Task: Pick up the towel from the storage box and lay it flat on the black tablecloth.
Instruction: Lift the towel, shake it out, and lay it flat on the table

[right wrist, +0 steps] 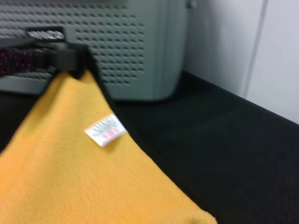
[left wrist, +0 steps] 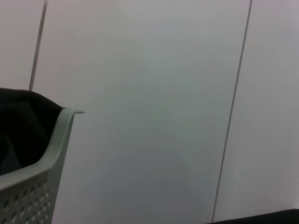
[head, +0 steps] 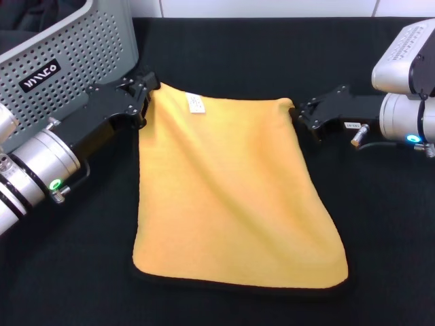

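Left gripper (head: 144,95): jaws closed on the towel's far-left corner, black fingers pinching the trimmed edge just in front of the storage box; the corner is drawn up slightly where it is held. In the right wrist view the same gripper (right wrist: 70,58) shows against the perforated wall, with the cloth rising to it in a taut ridge. Right gripper (head: 304,114): at the towel's far-right corner, fingertips meeting the cloth edge and apparently clamped on it, though the contact point is small and dark; its arm reaches in from the right side of the head view.

Towel (head: 231,197): yellow-orange, fleecy, out of the box and spread across the black tablecloth (head: 380,231); the far edge is stretched between the two grippers; the near edge lies on the cloth with its thin black trim showing along the bottom; a soft diagonal fold runs from the left-held corner toward the near right; the surface is not fully smooth. The small white label (head: 196,102) sits near the far edge, close to the left gripper; in the right wrist view the label (right wrist: 105,129) shows faint red print.

Storage box (head: 75,61): light grey, walls pierced with round holes, black label with white lettering on the side facing the camera; stands at the far left on the tablecloth, just behind the left gripper; dark fabric (left wrist: 23,135) is visible inside it in the left wrist view; a white panelled wall (left wrist: 163,93) stands behind.
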You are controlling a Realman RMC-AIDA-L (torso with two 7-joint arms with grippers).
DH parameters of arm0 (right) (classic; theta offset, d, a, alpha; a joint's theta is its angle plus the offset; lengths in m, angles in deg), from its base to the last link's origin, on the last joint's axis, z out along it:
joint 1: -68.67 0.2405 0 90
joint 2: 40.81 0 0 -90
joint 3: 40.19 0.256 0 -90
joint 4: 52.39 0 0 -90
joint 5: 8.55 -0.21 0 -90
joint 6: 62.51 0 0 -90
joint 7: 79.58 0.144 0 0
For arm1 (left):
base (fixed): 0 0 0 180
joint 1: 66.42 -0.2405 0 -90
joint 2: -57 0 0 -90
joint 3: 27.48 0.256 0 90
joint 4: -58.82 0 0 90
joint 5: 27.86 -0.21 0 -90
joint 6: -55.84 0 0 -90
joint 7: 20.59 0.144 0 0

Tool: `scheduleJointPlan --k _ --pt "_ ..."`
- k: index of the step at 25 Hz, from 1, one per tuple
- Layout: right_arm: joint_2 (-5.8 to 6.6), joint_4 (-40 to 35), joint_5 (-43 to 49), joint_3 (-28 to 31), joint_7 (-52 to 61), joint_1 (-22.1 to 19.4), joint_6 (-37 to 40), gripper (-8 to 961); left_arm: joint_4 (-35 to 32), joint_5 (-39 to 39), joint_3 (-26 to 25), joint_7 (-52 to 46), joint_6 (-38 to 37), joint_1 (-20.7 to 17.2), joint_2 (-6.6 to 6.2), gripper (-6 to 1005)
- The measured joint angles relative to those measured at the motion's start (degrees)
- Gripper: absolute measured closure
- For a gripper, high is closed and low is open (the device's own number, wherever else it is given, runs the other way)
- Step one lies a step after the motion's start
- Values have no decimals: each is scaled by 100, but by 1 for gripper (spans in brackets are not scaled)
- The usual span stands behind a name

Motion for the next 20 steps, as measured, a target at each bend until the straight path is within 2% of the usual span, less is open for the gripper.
scheduleJointPlan --k 6,20 --pt "-7 12 3 -31 -31 -27 -297 869 4 0 0 269 18 -8 25 993" --pt "-4 -101 15 -817 -94 371 -1088 861 119 125 1 840 34 -5 61 993"
